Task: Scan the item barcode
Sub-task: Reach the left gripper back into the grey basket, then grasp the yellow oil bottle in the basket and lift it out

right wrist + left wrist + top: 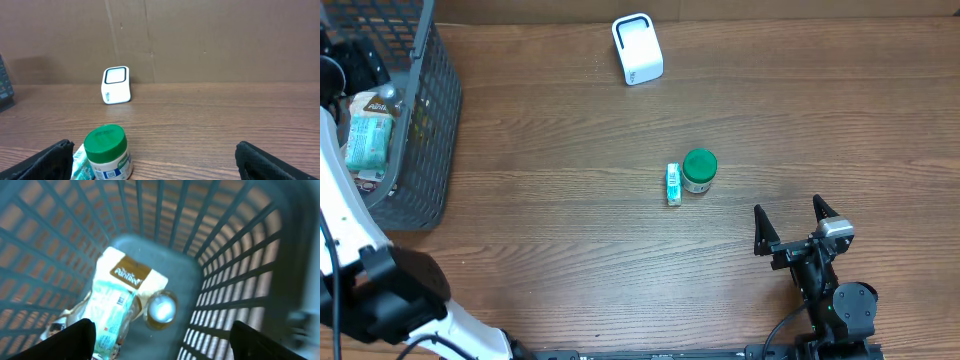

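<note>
the left fingers (75,340) hang spread wide inside the grey basket (435,100), with nothing between them. directly below them lie a teal packet (112,315) and, touching it, a bottle (160,310) seen cap-end on. whether these are waiting for the scan or finished with, the pictures do not say.

the right fingers (270,162) are released too, as wide as they go and empty, low over the bench (570,230). the items out in the open are theirs by position: a green-lidded jar (699,170) stands upright ahead of them and off to their left, and a small box (672,185) lies flat just to the left of the jar, close against it or touching. the box's long axis runs away from the right fingers toward the back wall, roughly along the arm's own reach. the white scanner (637,48) sits farther ahead again, well past both items and also to the left, its window facing up and back toward the fingers.

my judgement: the right arm is much nearer to jar and box than the left, which is off at the basket. a pick would mean going forward and left, with the jar met first, then carrying on along the same line to the scanner.
</note>
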### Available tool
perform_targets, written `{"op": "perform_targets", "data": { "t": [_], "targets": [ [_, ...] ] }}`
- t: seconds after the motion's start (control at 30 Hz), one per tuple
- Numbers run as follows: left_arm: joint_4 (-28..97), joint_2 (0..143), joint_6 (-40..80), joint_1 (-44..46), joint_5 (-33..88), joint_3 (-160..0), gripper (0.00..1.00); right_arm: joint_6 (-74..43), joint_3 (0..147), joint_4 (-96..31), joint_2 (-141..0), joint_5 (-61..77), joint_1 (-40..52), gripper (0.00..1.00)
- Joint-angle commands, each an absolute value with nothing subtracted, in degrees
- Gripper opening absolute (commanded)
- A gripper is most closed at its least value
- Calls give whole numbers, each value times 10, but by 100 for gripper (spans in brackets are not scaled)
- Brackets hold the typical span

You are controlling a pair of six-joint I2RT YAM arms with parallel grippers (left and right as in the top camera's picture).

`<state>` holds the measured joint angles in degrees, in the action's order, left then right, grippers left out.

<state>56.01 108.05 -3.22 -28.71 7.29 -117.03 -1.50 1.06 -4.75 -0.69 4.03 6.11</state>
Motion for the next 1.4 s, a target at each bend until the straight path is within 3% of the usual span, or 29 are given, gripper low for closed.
{"op": "perform_targets", "data": {
  "t": [0.0, 0.47, 0.63, 0.87, 1.13, 1.37],
  "targets": [
    [568, 1121, -91, -296, 106, -1174, 88, -14, 4, -46, -2, 32, 64, 100],
    [580, 1259, -153, -296, 146, -1174, 87, -14, 4, -46, -2, 32, 64, 100],
    [569, 1267, -153, -296, 145, -1174, 72, -14, 4, -46, -2, 32, 64, 100],
    [563, 1267, -152, -296, 144, -1175, 40, -14, 4, -46, -2, 32, 64, 100],
    [569, 1234, -105, -296, 128, -1211, 36, -14, 4, -46, -2, 32, 64, 100],
    [558, 1123, -39, -296, 66, -1247, 35, -14, 4, -46, -2, 32, 64, 100]
  ]
}}
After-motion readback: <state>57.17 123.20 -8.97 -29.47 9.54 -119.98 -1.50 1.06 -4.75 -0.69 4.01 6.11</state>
